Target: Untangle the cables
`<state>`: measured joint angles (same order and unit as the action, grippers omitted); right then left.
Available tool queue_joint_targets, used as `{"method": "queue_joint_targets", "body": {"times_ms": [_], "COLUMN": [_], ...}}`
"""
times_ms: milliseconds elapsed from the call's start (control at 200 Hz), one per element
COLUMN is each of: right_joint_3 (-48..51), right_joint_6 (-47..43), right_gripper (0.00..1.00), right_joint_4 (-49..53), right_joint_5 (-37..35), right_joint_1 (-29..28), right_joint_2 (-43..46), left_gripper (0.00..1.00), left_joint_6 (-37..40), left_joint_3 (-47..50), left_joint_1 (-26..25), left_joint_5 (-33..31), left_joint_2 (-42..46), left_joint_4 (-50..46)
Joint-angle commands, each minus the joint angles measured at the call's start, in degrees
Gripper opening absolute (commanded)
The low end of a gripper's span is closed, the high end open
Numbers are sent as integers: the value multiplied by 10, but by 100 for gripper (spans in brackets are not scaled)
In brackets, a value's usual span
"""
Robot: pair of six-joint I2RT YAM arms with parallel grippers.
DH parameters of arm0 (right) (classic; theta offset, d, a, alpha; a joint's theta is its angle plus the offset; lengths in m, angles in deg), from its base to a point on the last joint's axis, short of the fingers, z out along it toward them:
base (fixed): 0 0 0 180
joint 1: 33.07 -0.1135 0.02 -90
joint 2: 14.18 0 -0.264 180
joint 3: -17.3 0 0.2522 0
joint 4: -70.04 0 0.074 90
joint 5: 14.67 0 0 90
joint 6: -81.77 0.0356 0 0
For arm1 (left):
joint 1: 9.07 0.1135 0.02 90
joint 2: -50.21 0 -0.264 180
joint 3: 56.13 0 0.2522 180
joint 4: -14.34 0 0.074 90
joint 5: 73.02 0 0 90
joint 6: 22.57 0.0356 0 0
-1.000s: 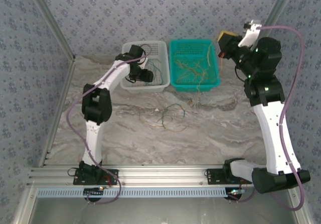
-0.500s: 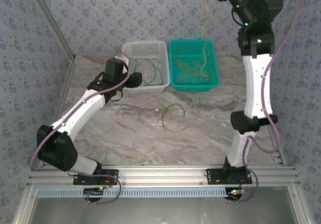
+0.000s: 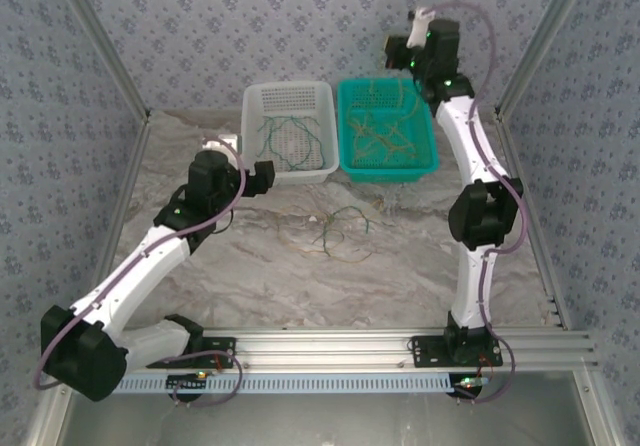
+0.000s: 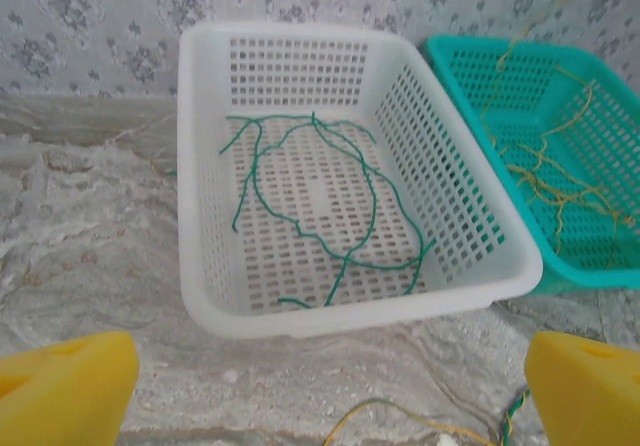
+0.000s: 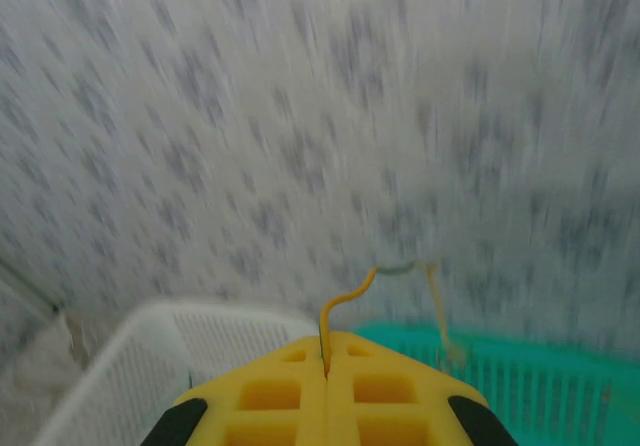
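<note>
Left arm (image 3: 140, 266) (lower left of the top view) and right arm (image 3: 466, 138) (right side): white tubular links, black joint housings (image 3: 486, 216) and black bases (image 3: 190, 351), each trailed by a purple-grey cable (image 3: 489, 271). Left gripper (image 4: 325, 371) and right gripper (image 5: 327, 356): blocky yellow fingers (image 5: 265, 391), the right's with square recesses.

Cables: dark green strand (image 4: 372, 191) looped in the far-left white basket (image 4: 195, 166); yellowish-tan strands (image 3: 385, 134) tangled in the teal basket (image 3: 390, 173) to its right; mixed tangle (image 3: 338, 228) nearer, on the table (image 3: 300, 286); one tan strand (image 5: 342, 299) pinched in the right gripper (image 5: 328, 351).
</note>
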<state>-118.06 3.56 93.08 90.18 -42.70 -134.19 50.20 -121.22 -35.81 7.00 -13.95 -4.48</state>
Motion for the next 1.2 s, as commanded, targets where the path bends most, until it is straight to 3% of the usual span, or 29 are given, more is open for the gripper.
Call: {"method": "queue_joint_targets", "body": {"times_ms": [0, 100, 255, 425, 565, 670, 795, 924, 1194], "right_joint_3": [119, 186, 204, 128, 62, 32, -13, -35, -23], "right_joint_6": [-31, -10, -22, -45, -54, -59, -57, -74, -70], "right_gripper": [0, 0, 0, 0, 0, 1, 11, 44, 72], "right_joint_4": [-84, -89, -41, 51, 121, 160, 218, 264, 276], "right_joint_5": [-35, -50, -49, -65, -86, -121, -132, -145, -150], "right_joint_1": [-24, -18, -16, -17, -27, -33, -34, -48, -74], "right_joint_2": [80, 92, 61, -21, -80, -113, -143, -123, -17], "left_gripper": [99, 99, 99, 98, 97, 97, 97, 97, 98], "left_joint_6": [2, 8, 8, -4, -8, -9, -22, -32, -68], "left_joint_3": [34, 44, 31, 21, -62, -69, -59, -49, -55], "left_joint_1": [-1, 0, -1, 0, -3, -17, -21, -21, -32], "left_joint_5": [-27, -46, -38, -7, 15, 18, 24, 28, 6], "left_joint_2": [6, -4, -46, -86, -159, -176, -174, -146, -34], "left_joint_4": [63, 65, 78, 135, 63, 70, 78, 64, -48]}}
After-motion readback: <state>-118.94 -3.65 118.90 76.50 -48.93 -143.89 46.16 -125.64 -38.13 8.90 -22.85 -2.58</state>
